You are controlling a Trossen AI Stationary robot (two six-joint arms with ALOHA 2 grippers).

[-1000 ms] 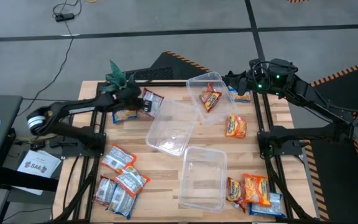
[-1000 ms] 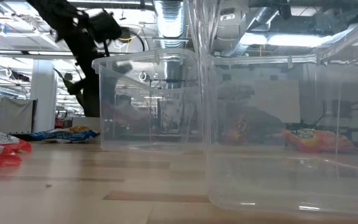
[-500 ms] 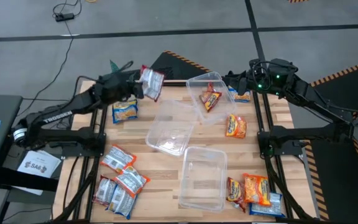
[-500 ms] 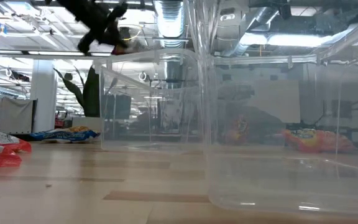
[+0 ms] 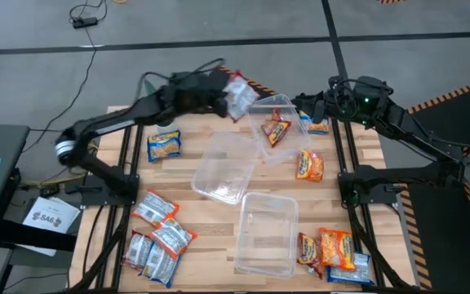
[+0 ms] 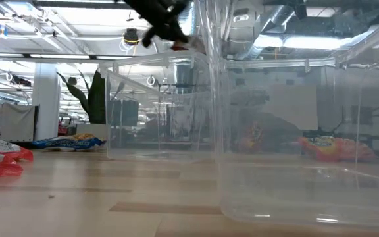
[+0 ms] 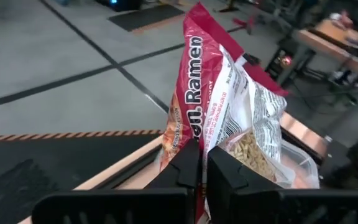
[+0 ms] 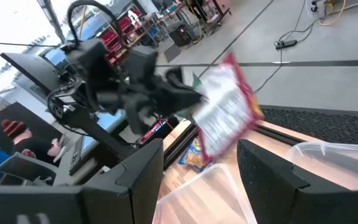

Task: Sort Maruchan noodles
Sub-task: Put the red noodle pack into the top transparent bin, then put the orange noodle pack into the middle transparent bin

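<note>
My left gripper (image 5: 223,91) is shut on a red-and-silver Maruchan noodles packet (image 5: 240,96), high over the table's far edge, just left of the tilted far tub (image 5: 261,110). That clear tub holds one red packet (image 5: 277,131). My right gripper (image 5: 304,104) hangs open over the far right corner, nothing between its fingers (image 8: 143,180). Other packets lie flat on the wood: a blue-and-yellow one (image 5: 164,145), an orange one (image 5: 309,165), a cluster at the near left (image 5: 157,238), another at the near right (image 5: 333,249). My left gripper pinches the packet's near end (image 7: 194,146) between its two shut fingers, which come at it almost level from the table's left. The packet (image 7: 229,99) stands out beyond the fingertips on edge, lifted clear of table and tubs.
Two more clear tubs stand mid-table (image 5: 223,167) and toward the near edge (image 5: 266,233), the near one filling the low view (image 6: 295,131). A blue packet (image 5: 317,126) lies under my right arm. Bare wood shows between the tubs and the left packets.
My left gripper, staying shut on the packet, has risen from the table's far left and swung toward the right, up to the far tub's left rim, its wrist rolling as it went. The packet has been lifted clear and carried along. My right arm has kept still.
</note>
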